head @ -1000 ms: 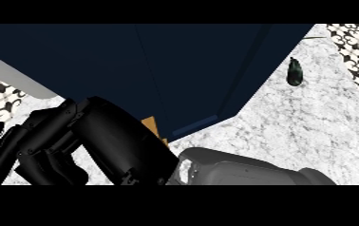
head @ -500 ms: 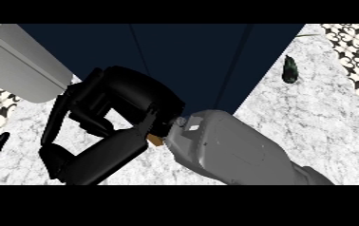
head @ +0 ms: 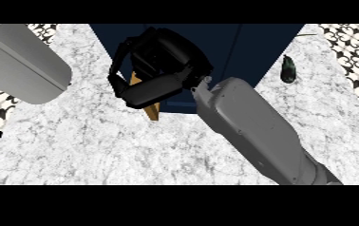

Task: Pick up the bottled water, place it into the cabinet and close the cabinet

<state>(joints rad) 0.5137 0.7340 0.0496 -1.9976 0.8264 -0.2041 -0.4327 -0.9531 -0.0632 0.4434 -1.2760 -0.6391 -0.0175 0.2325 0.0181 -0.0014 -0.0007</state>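
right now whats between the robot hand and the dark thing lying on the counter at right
In the head view, the right robot hand and the small dark object are separated by the dark blue cabinet front, then a strip of bare marble counter.

A: The right hand (head: 157, 73) is covering part of the cabinet (head: 245, 49) front; whatever its curled fingers are enclosing is staying hidden.

B: A grey object (head: 32, 63) is running off the left edge, the left hand out of view; the small dark object (head: 287, 69) on the worktop (head: 91, 144) is too small to identify.
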